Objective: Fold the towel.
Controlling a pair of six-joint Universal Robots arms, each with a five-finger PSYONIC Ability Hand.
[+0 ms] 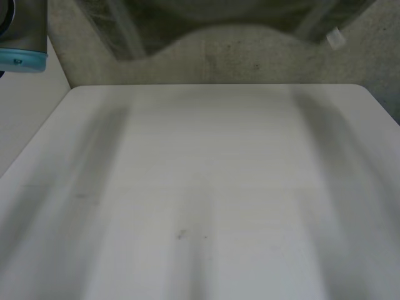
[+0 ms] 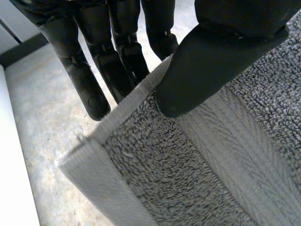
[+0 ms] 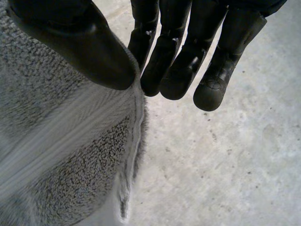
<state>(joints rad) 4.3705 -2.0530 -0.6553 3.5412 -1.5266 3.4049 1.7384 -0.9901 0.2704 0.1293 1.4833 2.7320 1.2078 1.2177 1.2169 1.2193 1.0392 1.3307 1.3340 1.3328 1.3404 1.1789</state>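
Towel (image 2: 188, 179) pinched at its hem, thumb against fingers, by my left hand (image 2: 207, 70) and right hand (image 3: 84, 52), held clear of the counter (image 1: 212, 187), presumably for laying it flat.

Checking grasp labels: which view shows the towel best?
Left wrist view: the towel shows a corner, hemmed edge and woven band, pinched by the thumb of the left robot hand. Right wrist view shows one edge and band, pinched by the right robot hand. Head view shows the white table.
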